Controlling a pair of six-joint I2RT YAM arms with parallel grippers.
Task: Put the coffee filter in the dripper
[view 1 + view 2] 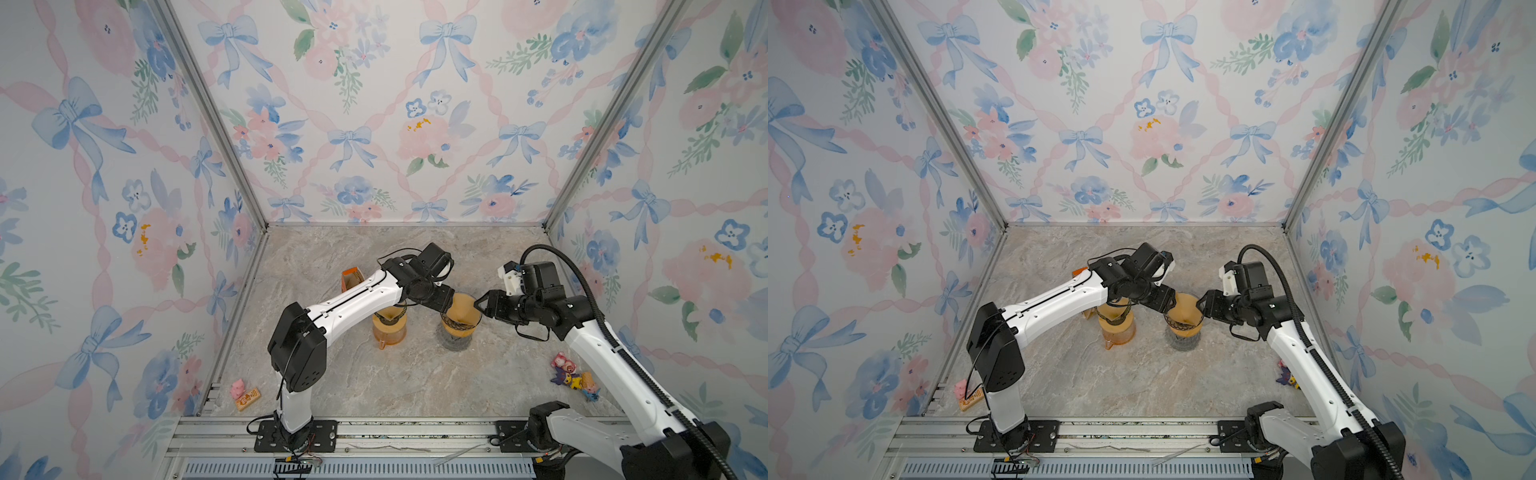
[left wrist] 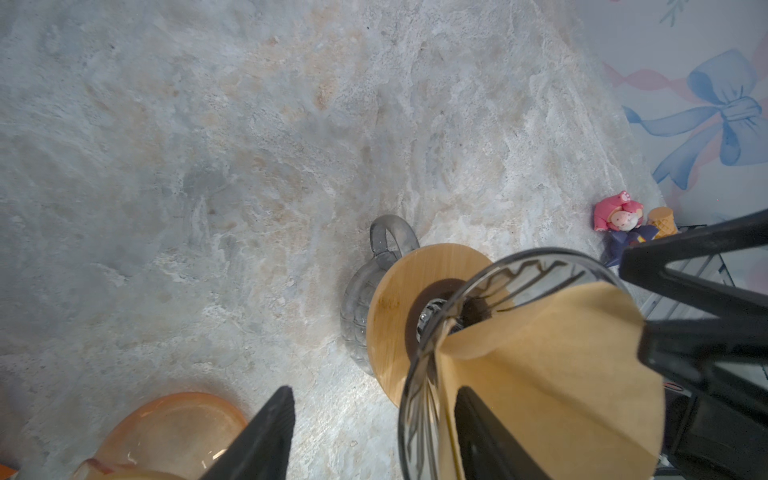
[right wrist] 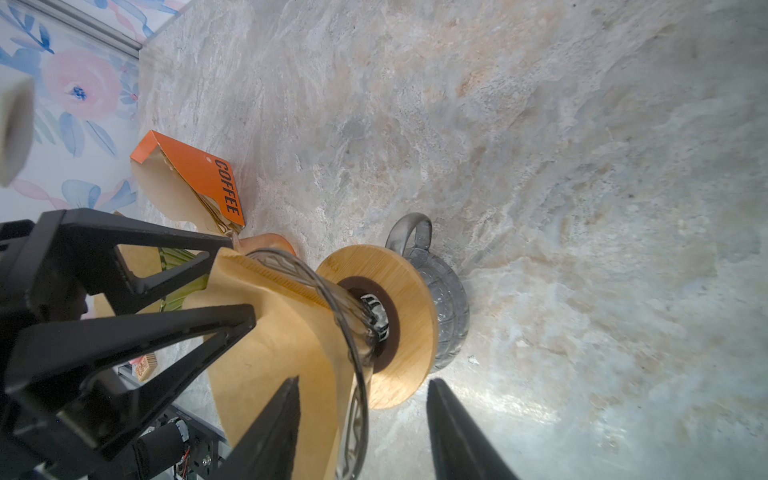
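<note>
Here we are at the dripper [image 2: 532,266], and the brown coffee filter [image 2: 552,365] sits down inside the glass cone. Its point aims at the neck, and its upper edge stands a little proud of the rim. The dripper rests on its wooden collar [image 2: 390,316] atop the grey carafe [image 2: 357,316], mid-table [image 2: 208,166]. The filter lies right between the two pincers, its long axis running downward, with the pincers facing each other across the mouth. The left pincer [image 2: 374,390] is spread, one finger inside the paper cone and the other outside the glass, clear of it. The right pincer [image 3: 365,380] is spread too, straddling the opposite rim, inner finger over the paper and outer finger out in free air. Neither is pinching anything. Both are equally close, each at the rim. In a top view, the left arm [image 1: 353,301] stretches across the middle above the orange carafe [image 1: 388,332], wrist bent down toward the mouth. The right arm [image 1: 602,353] comes in from the right with elbow folded and wrist tilted well downward. The paper looks seated, so I'd judge the next move is a lift straight up along the cone's axis, without snagging that raised edge.
</note>
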